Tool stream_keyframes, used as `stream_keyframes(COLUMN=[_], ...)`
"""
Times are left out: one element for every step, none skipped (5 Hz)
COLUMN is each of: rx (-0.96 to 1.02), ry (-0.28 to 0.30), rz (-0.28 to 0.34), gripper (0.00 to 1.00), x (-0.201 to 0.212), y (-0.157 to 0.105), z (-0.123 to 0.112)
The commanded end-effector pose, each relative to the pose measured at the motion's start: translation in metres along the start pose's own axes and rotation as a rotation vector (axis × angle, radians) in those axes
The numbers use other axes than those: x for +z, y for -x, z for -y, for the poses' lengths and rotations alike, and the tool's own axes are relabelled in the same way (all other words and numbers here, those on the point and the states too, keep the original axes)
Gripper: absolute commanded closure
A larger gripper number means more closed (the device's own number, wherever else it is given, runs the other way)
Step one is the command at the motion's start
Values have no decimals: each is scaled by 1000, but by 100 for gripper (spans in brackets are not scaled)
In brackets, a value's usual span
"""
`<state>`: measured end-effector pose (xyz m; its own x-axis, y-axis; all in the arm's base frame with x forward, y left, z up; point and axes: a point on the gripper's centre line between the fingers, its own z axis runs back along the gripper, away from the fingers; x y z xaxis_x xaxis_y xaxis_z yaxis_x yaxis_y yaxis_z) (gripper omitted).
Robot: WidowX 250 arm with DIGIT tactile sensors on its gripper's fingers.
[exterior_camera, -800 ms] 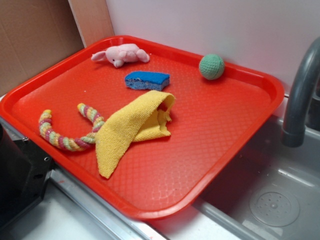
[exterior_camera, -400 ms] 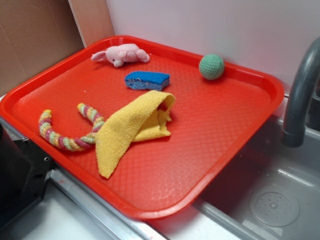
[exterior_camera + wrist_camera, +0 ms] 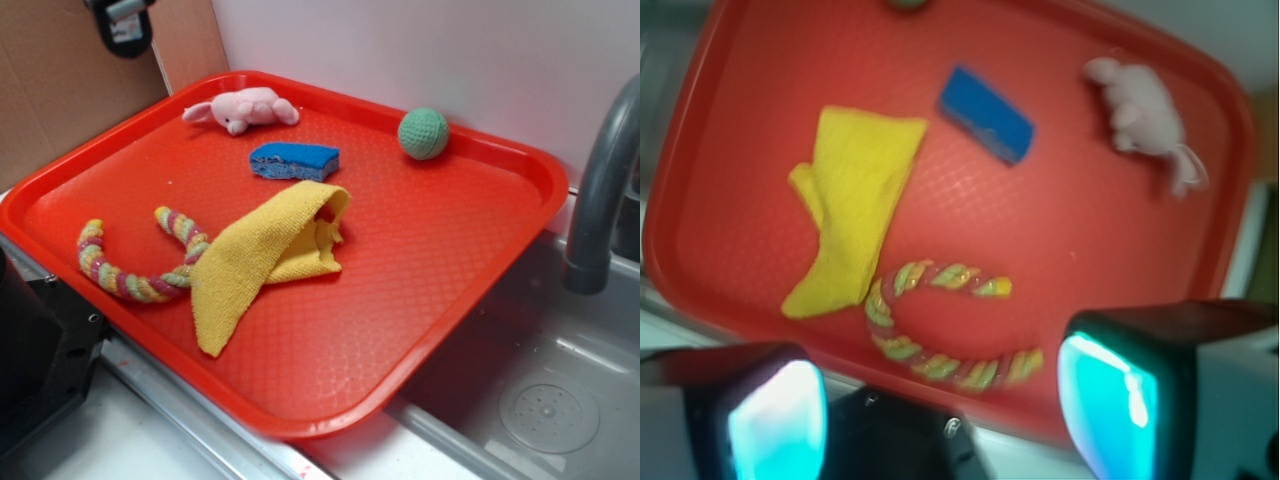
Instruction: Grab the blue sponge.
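The blue sponge (image 3: 294,160) lies flat on the red tray (image 3: 420,300), between the pink plush toy (image 3: 243,108) and the yellow cloth (image 3: 265,255). In the wrist view the blue sponge (image 3: 987,113) shows far ahead at top centre. My gripper (image 3: 940,410) hangs high above the tray's near edge, open, its cyan pads (image 3: 1105,400) wide apart with nothing between them. In the exterior view only a bit of the arm (image 3: 122,22) shows at the top left.
A green knitted ball (image 3: 423,133) rests at the tray's far edge. A striped rope toy (image 3: 135,265) curls at the front left beside the cloth. A grey faucet (image 3: 600,190) and sink (image 3: 550,400) stand to the right. A black block (image 3: 35,350) sits front left.
Part of the arm has come into the exterior view at the top left. Nothing on the tray has moved.
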<state>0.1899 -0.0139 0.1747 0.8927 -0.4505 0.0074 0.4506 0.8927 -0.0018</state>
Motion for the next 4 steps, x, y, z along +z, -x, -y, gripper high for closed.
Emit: stream_keyframes(rx=[-198, -198, -198, -401], ry=[-24, -24, -24, -14], rz=[38, 38, 38, -12], gripper=[0, 0, 0, 0], x=[-12, -12, -12, -32], y=[-18, -18, -18, -37], z=[-8, -8, -8, -34])
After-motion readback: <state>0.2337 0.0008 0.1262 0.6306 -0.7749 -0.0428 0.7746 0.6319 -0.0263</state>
